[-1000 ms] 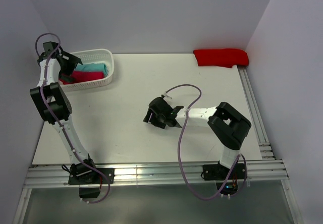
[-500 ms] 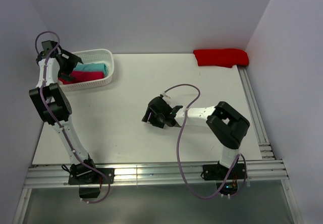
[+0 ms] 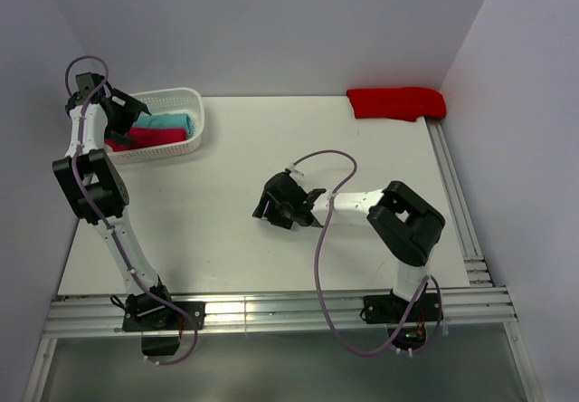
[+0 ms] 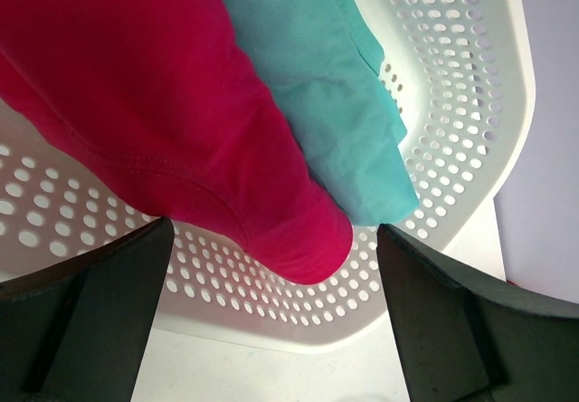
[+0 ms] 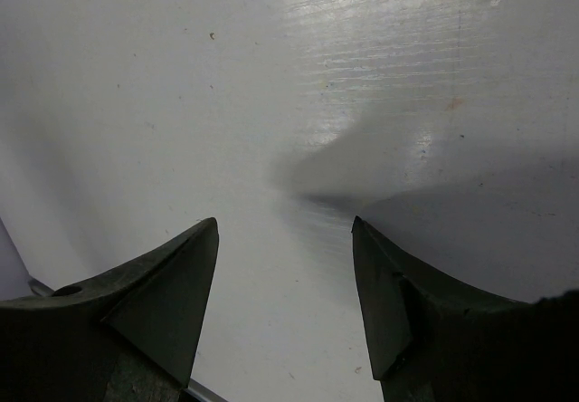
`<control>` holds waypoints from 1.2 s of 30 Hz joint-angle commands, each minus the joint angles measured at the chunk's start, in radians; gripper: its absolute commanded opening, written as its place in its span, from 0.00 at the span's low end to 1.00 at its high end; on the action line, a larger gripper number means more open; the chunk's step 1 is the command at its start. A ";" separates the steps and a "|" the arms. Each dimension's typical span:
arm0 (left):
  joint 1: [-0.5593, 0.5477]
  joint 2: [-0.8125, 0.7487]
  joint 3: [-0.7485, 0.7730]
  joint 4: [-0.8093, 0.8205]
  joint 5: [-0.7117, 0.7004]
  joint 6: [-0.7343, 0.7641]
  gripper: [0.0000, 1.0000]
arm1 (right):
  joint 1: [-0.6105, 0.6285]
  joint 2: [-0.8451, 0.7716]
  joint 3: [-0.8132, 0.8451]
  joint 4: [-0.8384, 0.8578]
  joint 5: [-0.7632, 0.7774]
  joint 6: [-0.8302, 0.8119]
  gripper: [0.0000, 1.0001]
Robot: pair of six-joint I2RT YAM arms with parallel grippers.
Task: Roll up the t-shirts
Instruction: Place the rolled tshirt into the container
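Your left gripper (image 4: 273, 239) hangs, jaws wide, over raspberry tee (image 4: 154, 103) beside teal tee (image 4: 317, 85), both in basket (image 4: 452, 103) at far-left corner; likely poised for pickup. Right gripper (image 5: 283, 230) spread, empty, above mid table (image 5: 136, 76), probably ready to receive cloth. Scarlet bundle (image 3: 396, 102) at far-right corner.

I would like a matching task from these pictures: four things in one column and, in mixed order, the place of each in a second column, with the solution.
Things
1. teal t-shirt
2. scarlet t-shirt
3. right gripper
4. left gripper

Places
A. over bare table, near the middle
B. far right corner of the table
C. inside the basket, beside the raspberry t-shirt
D. over the basket, at the far left

Pairs: 1-C, 2-B, 3-A, 4-D
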 commanded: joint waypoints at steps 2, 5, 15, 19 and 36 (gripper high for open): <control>-0.004 -0.011 0.073 0.010 -0.033 0.030 0.99 | -0.009 0.009 0.006 -0.011 0.003 -0.014 0.68; -0.004 -0.013 0.050 0.032 -0.057 0.032 0.99 | -0.009 0.008 -0.002 -0.008 0.001 -0.011 0.68; -0.006 0.043 0.052 0.035 -0.103 0.035 0.99 | -0.009 0.006 -0.017 0.004 -0.005 -0.005 0.68; -0.003 0.051 0.038 0.043 -0.114 0.028 0.99 | -0.009 0.008 -0.023 0.009 -0.007 -0.005 0.68; -0.015 0.007 0.098 0.038 -0.068 0.117 0.99 | -0.009 -0.017 -0.014 0.000 -0.001 -0.013 0.68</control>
